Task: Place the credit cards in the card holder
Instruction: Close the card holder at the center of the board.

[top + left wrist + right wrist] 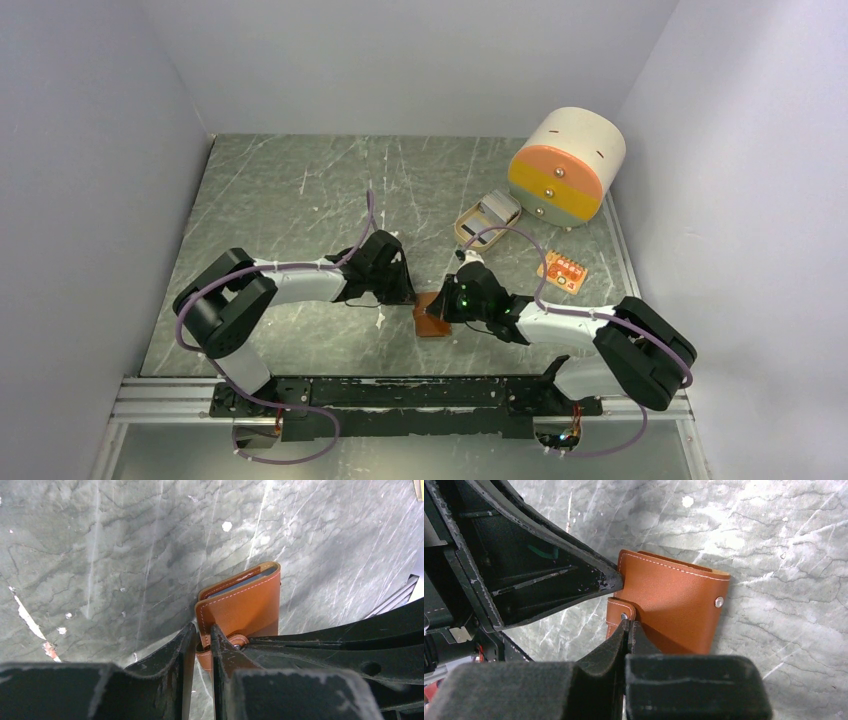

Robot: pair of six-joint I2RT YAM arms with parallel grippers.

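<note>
The card holder [432, 318], a brown leather wallet, lies folded on the table between both arms. My left gripper [202, 636] is part open at its near stitched edge [240, 605], with the leather between the fingers but not yet pinched. My right gripper [629, 623] is shut on the small snap strap at the wallet's [674, 602] side, its tips meeting right at the stud. From above, the left gripper [405, 292] and right gripper [446, 306] meet over the wallet. The credit cards [498, 208], a pale stack, rest in the tan dish behind.
The tan oval dish [470, 228] stands right of centre. A big cream-and-orange drum box [566, 165] sits at the back right. A small orange flat piece [563, 271] lies near the right arm. The grey marbled table [300, 190] is walled on three sides.
</note>
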